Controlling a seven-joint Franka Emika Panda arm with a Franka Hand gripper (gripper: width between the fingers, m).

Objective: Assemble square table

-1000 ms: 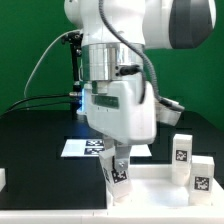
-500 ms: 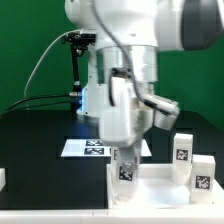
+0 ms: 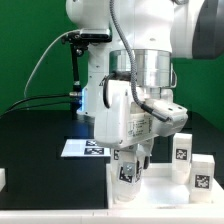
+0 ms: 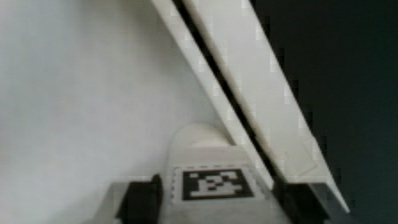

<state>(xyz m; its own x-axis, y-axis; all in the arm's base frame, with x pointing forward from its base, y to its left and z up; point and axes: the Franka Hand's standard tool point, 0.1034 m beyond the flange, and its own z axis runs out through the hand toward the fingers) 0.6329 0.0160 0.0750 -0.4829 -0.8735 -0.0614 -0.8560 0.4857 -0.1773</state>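
The gripper (image 3: 130,160) hangs low in the centre of the exterior view, its fingers (image 4: 128,203) clamped on either side of a short white leg (image 3: 127,172) that stands upright between them. That leg is blocky, with a black-and-white square tag on its face; in the wrist view the tag (image 4: 215,184) sits squarely between the two dark pads. The leg's foot rests on or just above the slab (image 3: 160,187), near its corner towards the exterior view's left; whether it touches cannot be told. The slab is a flat white square with a raised rim, lying on the black table (image 3: 40,160) in the lower right of the frame; the wrist view shows its pale surface (image 4: 89,90) and a long straight rim edge (image 4: 240,90) running beside the held leg. Two more tagged legs (image 3: 181,152) (image 3: 202,172) stand upright on the slab near its right side, close together. Behind the gripper, partly hidden, the marker board (image 3: 85,147) lies flat on the table.
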